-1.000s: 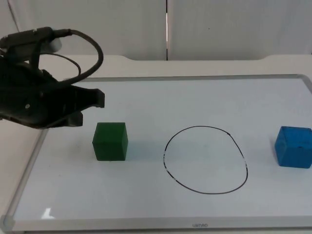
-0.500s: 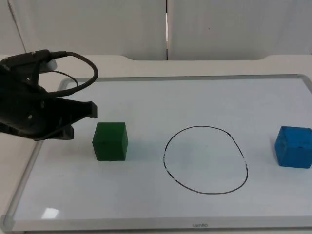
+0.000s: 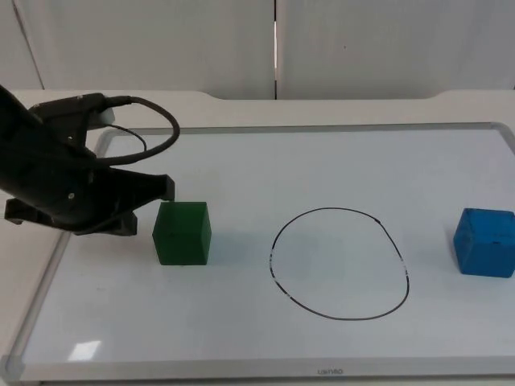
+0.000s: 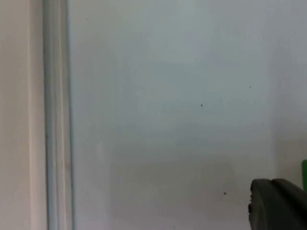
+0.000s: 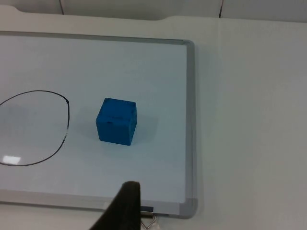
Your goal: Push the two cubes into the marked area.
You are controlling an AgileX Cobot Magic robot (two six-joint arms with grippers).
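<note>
Left gripper (image 3: 165, 190) moved in, now near green cube (image 3: 183, 232); grip indiscernible | cubes: 2, incl. blue cube (image 3: 484, 242) | marked circle (image 3: 339, 264): 1

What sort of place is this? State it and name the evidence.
Probably a robot test bench in a lab: a whiteboard lies flat with a hand-drawn circle, a green cube and a blue cube on it, and the left pincer by the green cube.
</note>
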